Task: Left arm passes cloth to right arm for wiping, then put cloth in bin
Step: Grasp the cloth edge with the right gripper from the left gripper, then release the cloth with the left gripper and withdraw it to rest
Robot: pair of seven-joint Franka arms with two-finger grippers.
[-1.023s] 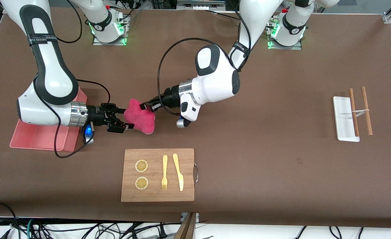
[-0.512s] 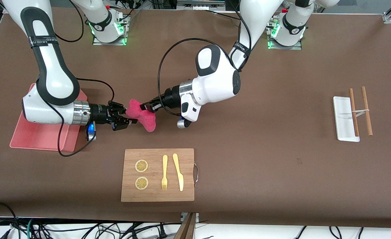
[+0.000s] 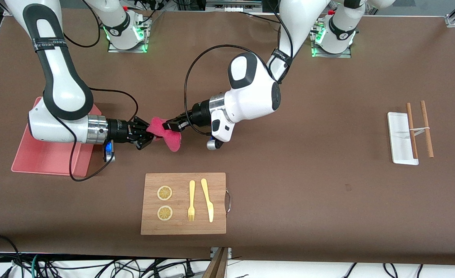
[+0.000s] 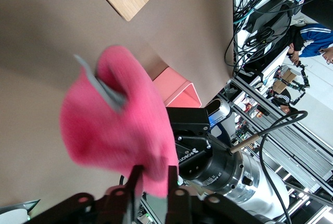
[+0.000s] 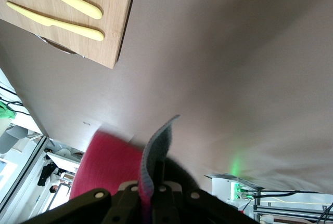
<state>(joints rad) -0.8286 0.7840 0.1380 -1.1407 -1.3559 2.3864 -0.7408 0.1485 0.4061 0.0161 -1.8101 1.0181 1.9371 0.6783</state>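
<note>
Nearest the front camera, a rectangular wooden cutting board (image 3: 183, 203) carried two lemon slices (image 3: 164, 203), a pale yellow fork (image 3: 191, 200) and a matching knife (image 3: 207, 199). Farther off, above bare brown table (image 3: 308, 173), the soft, crumpled magenta cloth (image 3: 165, 133) hung between the right gripper (image 3: 147, 134) and the left gripper (image 3: 170, 126), the right clamped on an edge, the left opening to let go. The left wrist view showed the cloth's nubby weave (image 4: 119, 130); the pale pink bin (image 3: 46, 156) sat under the right arm, its contents hidden.
</note>
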